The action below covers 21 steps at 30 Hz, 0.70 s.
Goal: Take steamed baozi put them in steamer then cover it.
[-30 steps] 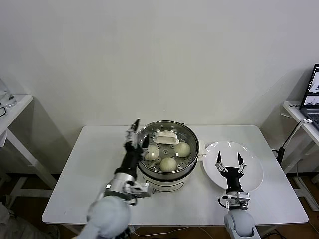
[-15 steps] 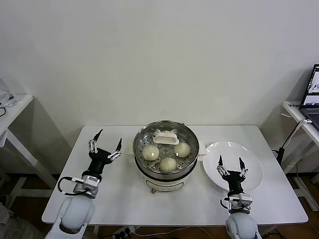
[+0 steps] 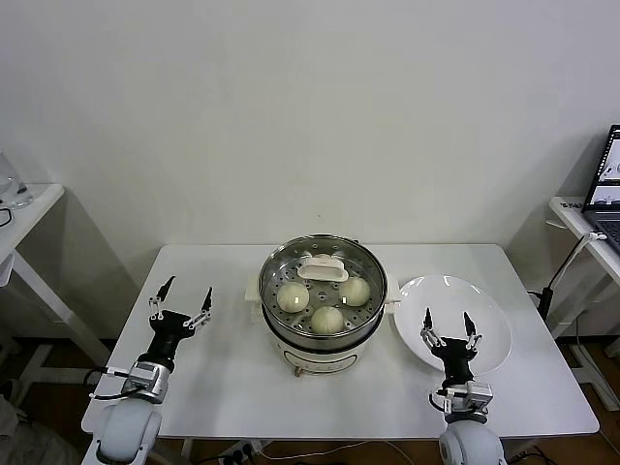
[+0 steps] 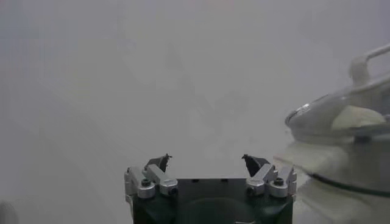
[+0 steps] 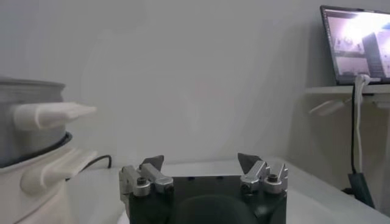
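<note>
A white table [image 3: 223, 378] carries the steamer [image 3: 324, 329] (centre) and a white plate [image 3: 489, 320]

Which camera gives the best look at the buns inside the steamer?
The head view: it looks down through the glass lid at three visible baozi in the steamer. The left wrist view shows one pale bun under the lid's edge; the right wrist view shows only the steamer's side.

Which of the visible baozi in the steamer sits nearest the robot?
The front-centre baozi; the other two, left and right, lie farther back in the steamer.

Baozi [image 3: 327, 319] in steamer [image 3: 323, 344], plate [image 3: 489, 334] to its right.
</note>
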Each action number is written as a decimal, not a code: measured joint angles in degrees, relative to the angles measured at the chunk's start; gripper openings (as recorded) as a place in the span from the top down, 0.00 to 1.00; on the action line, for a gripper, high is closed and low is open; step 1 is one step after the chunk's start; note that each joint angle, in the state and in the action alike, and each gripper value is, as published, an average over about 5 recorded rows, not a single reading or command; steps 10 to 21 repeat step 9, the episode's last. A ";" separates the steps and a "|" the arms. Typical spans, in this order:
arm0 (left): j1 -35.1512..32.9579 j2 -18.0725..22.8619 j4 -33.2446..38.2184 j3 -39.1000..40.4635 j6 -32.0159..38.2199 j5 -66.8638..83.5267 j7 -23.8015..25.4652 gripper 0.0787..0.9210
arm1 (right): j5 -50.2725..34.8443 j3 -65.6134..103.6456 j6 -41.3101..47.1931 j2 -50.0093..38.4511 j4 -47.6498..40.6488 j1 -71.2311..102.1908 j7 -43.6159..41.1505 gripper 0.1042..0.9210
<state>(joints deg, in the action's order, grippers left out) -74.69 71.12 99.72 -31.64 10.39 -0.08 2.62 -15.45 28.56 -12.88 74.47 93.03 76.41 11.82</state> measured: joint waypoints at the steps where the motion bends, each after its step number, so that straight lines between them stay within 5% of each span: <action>1: -0.14 -0.01 -0.19 -0.19 0.31 0.23 0.06 0.12 | -0.03 0.01 0.14 -0.03 0.21 0.18 -0.05 0.12; 21: -0.82 -0.28 -1.19 -1.13 1.87 1.15 0.39 0.12 | 0.00 0.34 0.53 0.24 1.23 1.07 -0.33 0.12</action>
